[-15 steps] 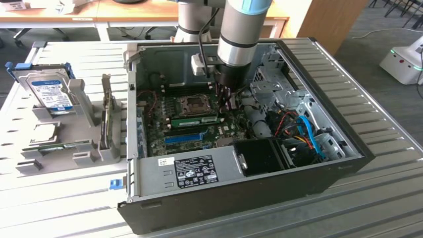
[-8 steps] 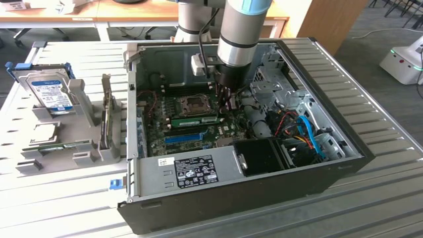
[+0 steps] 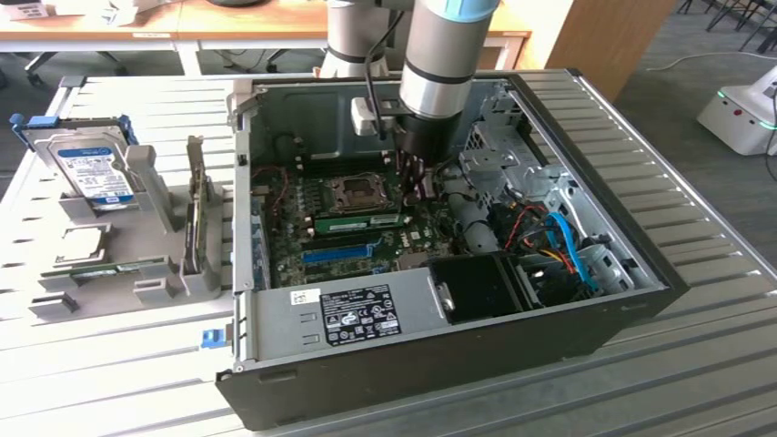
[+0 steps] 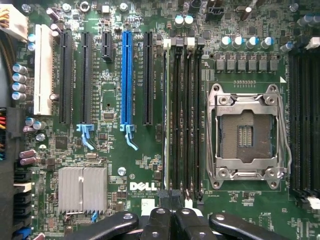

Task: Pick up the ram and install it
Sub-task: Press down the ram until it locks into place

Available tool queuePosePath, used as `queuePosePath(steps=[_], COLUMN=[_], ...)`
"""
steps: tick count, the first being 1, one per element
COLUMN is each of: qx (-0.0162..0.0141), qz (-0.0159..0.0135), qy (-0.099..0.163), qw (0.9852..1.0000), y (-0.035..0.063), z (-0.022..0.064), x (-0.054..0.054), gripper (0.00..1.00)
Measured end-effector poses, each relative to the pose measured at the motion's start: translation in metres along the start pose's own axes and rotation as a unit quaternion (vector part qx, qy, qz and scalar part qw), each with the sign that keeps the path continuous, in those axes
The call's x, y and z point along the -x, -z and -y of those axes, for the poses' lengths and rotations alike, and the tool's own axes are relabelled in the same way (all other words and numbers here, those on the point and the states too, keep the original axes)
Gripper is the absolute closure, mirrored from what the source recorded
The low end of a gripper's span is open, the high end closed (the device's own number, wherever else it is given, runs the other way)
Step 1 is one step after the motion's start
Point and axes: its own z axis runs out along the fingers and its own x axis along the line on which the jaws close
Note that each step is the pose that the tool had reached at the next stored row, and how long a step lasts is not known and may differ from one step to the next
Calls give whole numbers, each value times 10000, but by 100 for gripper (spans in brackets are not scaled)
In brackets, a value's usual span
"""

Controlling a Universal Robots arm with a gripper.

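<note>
Inside the open case (image 3: 631,273), the gripper (image 4: 172,217) hangs over the motherboard (image 4: 110,165), jaws closed tight with nothing visibly between them. One ram (image 3: 359,223) sits seated beside the CPU socket (image 3: 359,189). A second ram (image 3: 112,269) lies on the rack (image 3: 158,291) outside. Pressing evenly likely seats it best.

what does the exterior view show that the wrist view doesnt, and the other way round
Exterior view alone: the whole computer case on the slatted table, the arm reaching into it, and a grey rack beside it holding a hard drive and a ram stick. Wrist view alone: the shut gripper, the heatsink and the Dell logo. Shared: the motherboard, its CPU socket and blue slot.
</note>
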Motion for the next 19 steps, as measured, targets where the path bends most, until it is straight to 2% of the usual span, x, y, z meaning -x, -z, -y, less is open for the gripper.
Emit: queuePosePath(steps=[9,19], qx=[0,0], qz=[0,0], qy=[1,1], qw=[10000,10000], y=[141,147], z=[-4,-6], x=[-3,-4], gripper=[89,89])
